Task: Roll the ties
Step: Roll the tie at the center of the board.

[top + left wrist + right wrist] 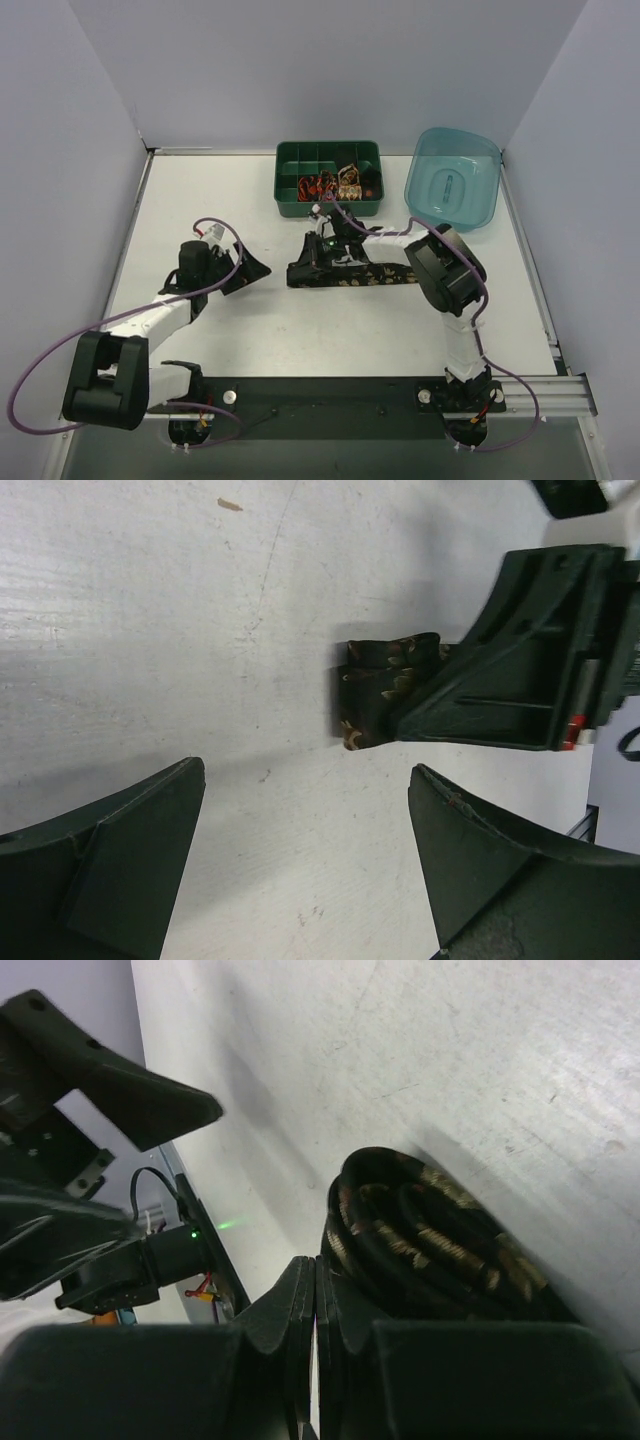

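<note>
A black tie with gold motifs (372,275) lies as a strip across the table's middle. Its left end is wound into a coil (430,1240), which also shows in the left wrist view (385,690). My right gripper (316,256) sits over that coiled end. Its jaws (316,1268) are closed pad to pad with no fabric seen between them, and the coil lies against the right finger. My left gripper (248,268) is open and empty (308,770), a short way left of the coil, low over the table. Several rolled ties (335,185) sit in the green tray.
The dark green compartment tray (328,150) stands at the back centre. The translucent teal tub (455,180) is to its right. The right gripper's body (530,650) fills the upper right of the left wrist view. Purple cables loop by both arms.
</note>
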Motion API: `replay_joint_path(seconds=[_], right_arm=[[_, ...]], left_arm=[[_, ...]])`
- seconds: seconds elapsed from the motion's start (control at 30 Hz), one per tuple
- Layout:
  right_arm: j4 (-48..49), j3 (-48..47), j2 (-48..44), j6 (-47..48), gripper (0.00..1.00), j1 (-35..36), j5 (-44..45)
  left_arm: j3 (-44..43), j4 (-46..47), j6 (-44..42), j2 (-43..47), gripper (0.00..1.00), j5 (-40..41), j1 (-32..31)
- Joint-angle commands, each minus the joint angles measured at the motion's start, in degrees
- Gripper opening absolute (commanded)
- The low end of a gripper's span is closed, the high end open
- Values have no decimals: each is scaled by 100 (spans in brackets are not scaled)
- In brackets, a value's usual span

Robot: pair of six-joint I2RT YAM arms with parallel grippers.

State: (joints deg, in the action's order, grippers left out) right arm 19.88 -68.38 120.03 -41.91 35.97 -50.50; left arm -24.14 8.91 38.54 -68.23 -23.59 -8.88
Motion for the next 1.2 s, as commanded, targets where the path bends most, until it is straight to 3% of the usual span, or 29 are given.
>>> replay_joint_path(seconds=[0.0,0.17,0.53,0.77,1.17], right_arm=[[-238,-334,-927,183,0,-116,49],[-738,-290,-1280,429,0,-326,225],[-2690,-185,-1517,1800,0,-362,1805],[-2814,-184,-1342,1967,0,-292,2071],[-2832,-457,-1017,1950,0,-125,2071]], left_arm=[[-179,436,13,-384,93,-198,18],[-258,743,118,-919,93,-426,-25],[-741,1306,408,-2018,93,-418,-535],[-978,1553,531,-2616,85,-471,-834],[-1022,1649,646,-2810,73,-418,-1019]])
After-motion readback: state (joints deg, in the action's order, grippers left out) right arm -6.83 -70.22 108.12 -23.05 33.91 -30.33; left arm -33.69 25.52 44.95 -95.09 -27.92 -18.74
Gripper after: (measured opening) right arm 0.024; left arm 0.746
